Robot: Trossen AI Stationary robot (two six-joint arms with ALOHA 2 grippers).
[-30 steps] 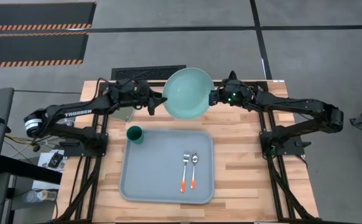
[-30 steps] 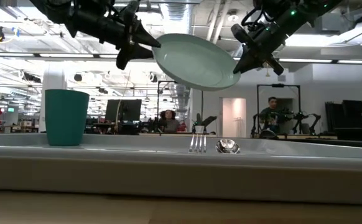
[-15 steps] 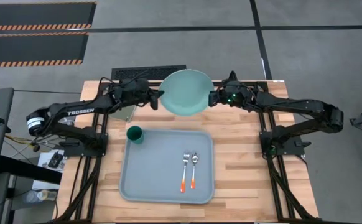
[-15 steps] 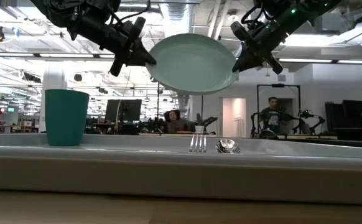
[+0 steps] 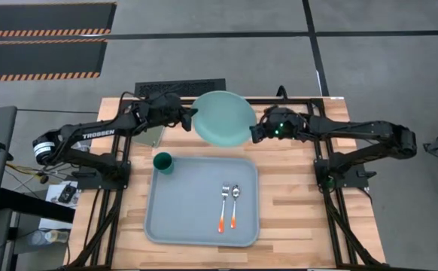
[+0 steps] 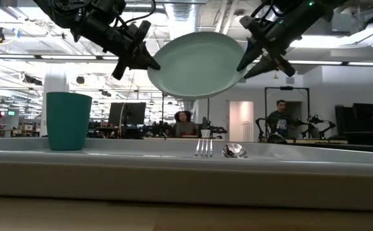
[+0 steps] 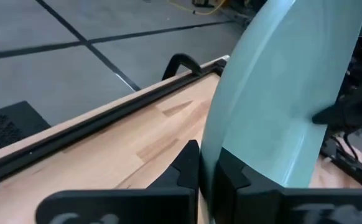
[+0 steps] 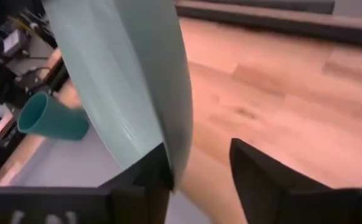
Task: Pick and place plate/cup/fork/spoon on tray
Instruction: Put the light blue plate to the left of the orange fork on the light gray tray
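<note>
Aloft, the plate (image 5: pixel 225 118) — left fingers (image 7: pixel 196 168) pinch its rim, right fingers (image 8: pixel 255 165) spread beside it.

Mint-green plate (image 5: pixel 224 118) tilted in air; cup (image 5: pixel 162 162), fork (image 5: pixel 223 205), spoon (image 5: pixel 234 203) on tray (image 5: pixel 189 218).

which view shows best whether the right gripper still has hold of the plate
The right wrist view: the right gripper is open, one finger touching the plate rim, the other well clear. The left wrist view shows the left gripper clamped on the opposite rim. The high and low views show the plate held aloft between both arms, the fingers too small to judge.
</note>
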